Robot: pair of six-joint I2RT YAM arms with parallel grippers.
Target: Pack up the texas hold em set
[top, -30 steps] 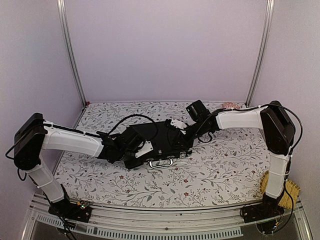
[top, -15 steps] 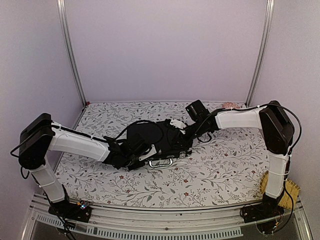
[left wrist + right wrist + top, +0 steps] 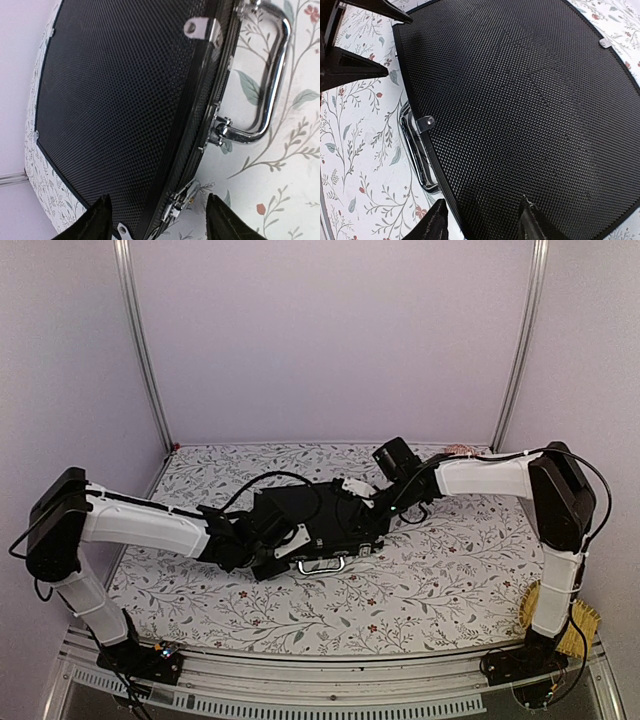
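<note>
One black briefcase (image 3: pixel 318 512) lies closed and flat mid-worktop (image 3: pixel 450 570), its single silver handle (image 3: pixel 322 565) facing the near edge. Two arms stretch in low, one from each side. The left end effector (image 3: pixel 157 212) straddles the case's latch edge, fingers wide apart. The right end effector (image 3: pixel 485 217) hangs over a lid corner, fingers parted, gripping nothing.

No lettering, label, brand mark or number is legible anywhere in view. The black dimpled hinged briefcase (image 3: pixel 115 100) and the floral-printed table cover (image 3: pixel 450 570) carry no readable marking.
</note>
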